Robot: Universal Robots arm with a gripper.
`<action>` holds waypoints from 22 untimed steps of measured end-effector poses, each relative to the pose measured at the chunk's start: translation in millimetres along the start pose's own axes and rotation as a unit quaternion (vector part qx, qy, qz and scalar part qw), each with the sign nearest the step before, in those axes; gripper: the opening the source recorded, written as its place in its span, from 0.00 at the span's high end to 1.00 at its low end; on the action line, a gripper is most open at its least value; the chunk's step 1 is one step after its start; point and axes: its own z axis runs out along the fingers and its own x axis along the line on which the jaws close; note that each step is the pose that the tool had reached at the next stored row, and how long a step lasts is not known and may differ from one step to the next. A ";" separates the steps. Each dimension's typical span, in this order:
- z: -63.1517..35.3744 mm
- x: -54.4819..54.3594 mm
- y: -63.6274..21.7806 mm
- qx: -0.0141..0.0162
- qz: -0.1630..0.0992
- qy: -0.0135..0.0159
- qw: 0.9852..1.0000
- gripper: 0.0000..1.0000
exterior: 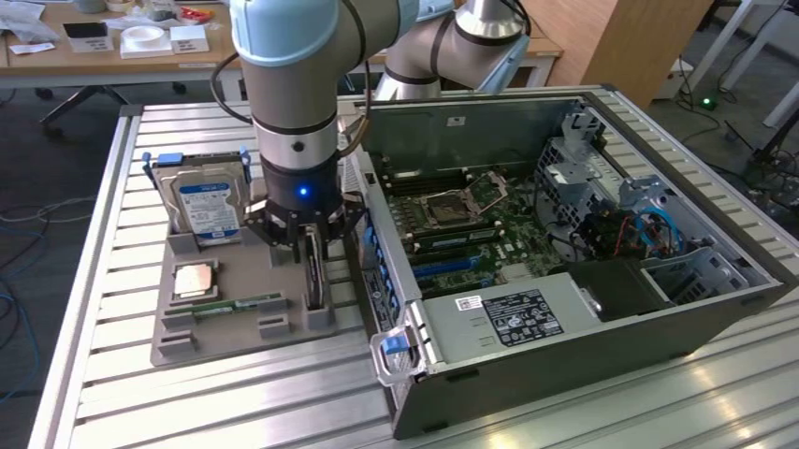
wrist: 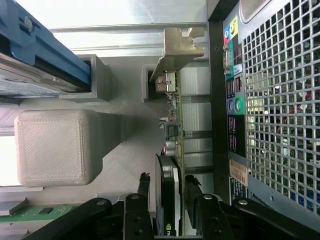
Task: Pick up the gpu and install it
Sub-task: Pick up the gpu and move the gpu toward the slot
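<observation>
Here, the arm reaches straight down over a grey tray [exterior: 219,341] that lies on the slatted metal surface [exterior: 112,402], on the exterior view's left of an open computer case [exterior: 562,309]. The gpu [exterior: 314,292] stands on its long edge in a slot at the tray's right side, just beside the case wall.

The pincer [exterior: 307,254] hangs directly above the card, with its jaws open and straddling it. In the wrist view the pincer [wrist: 168,184] has the gpu [wrist: 172,125] running between its two black fingers [wrist: 144,186], one on each face. A sliver of space shows on the side away from the case; whether the other finger touches the card I cannot tell. The card is seated in the tray, not lifted. Its silver bracket [wrist: 178,47] sits at the end farthest from the fingers, and the perforated side of the case [wrist: 270,100] runs alongside.

Also in the tray, toward the exterior view's left, a silver hard drive [exterior: 206,208] with a blue and white label stands upright at the far end. A square chip [exterior: 194,279] lies flat nearer the camera, and a narrow green memory stick [exterior: 238,305] lies nearer again.
</observation>
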 end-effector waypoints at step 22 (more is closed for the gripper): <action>0.4 -0.3 -1.0 0.000 0.000 0.000 1.000 0.60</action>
